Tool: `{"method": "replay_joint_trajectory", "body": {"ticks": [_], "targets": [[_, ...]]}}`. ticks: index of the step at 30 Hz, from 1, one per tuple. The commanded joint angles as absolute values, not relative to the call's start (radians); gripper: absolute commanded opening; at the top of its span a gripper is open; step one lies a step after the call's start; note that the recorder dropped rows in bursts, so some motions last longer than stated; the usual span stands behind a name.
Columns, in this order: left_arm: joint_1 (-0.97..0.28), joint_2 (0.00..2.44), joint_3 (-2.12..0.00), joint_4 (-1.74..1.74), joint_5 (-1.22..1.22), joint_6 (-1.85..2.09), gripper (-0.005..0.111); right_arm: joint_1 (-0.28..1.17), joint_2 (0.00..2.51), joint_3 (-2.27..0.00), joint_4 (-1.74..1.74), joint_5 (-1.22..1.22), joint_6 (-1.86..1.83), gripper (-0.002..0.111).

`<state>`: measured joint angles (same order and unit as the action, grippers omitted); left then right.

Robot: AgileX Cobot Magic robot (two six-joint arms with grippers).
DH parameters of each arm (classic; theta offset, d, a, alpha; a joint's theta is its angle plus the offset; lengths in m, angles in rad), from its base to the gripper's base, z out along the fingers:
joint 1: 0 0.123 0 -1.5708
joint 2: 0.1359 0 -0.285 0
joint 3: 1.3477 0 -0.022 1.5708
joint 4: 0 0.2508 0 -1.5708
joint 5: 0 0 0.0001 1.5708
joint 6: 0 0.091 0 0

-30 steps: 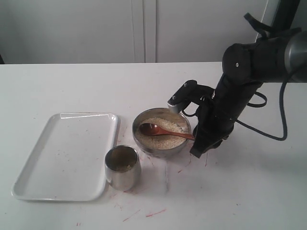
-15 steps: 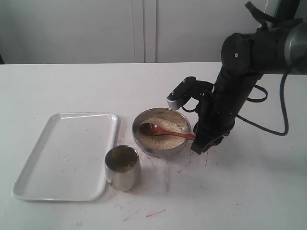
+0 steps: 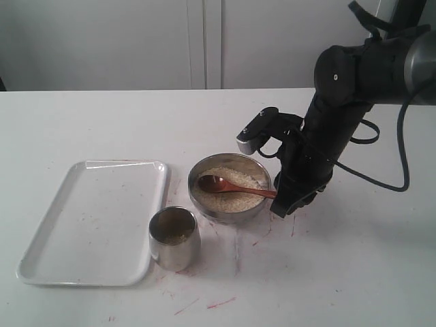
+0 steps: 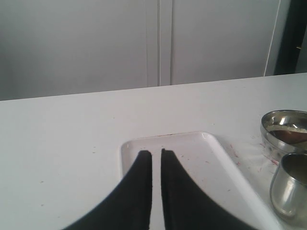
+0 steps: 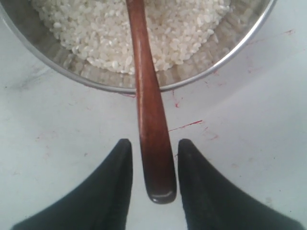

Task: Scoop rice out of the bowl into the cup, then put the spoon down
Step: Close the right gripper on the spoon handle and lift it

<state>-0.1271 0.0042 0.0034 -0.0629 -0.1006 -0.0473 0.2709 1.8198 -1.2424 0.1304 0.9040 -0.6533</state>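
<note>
We judge the task barely under way: the spoon point(image 3: 230, 186) lies in the bowl point(image 3: 225, 214), round end on the rice point(image 3: 231, 200), handle poking over the rim. The cup point(image 3: 174, 246) stands just beside the bowl, and we cannot tell whether it holds any grains. The right arm bends steeply down beside the bowl, and its gripper point(image 5: 154, 143) sits low over the table with the jaws partway apart astride the handle's tip, a sliver of gap on each side, so the grasp, scooping, pouring and setting down all remain.
</note>
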Motion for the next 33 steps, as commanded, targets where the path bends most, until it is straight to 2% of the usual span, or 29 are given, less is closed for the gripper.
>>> {"method": "replay_joint_trajectory", "body": {"ticks": [1, 6, 15, 20, 33], "targets": [[-0.13, 0.0, 0.0, -0.067, -0.105, -0.049, 0.014, 0.272, 1.818, -1.246, 0.129, 0.902, -0.652, 0.031], [-0.13, 0.0, 0.0, -0.067, -0.105, -0.049, 0.014, 0.272, 1.819, -1.246, 0.129, 0.904, -0.652, 0.031], [-0.13, 0.0, 0.0, -0.067, -0.105, -0.049, 0.014, 0.272, 1.819, -1.246, 0.129, 0.91, -0.652, 0.009], [-0.13, 0.0, 0.0, -0.067, -0.105, -0.049, 0.014, 0.272, 1.819, -1.246, 0.129, 0.91, -0.652, 0.002], [-0.13, 0.0, 0.0, -0.067, -0.105, -0.049, 0.014, 0.272, 1.8, -1.246, 0.133, 0.958, -0.673, 0.0]]}}
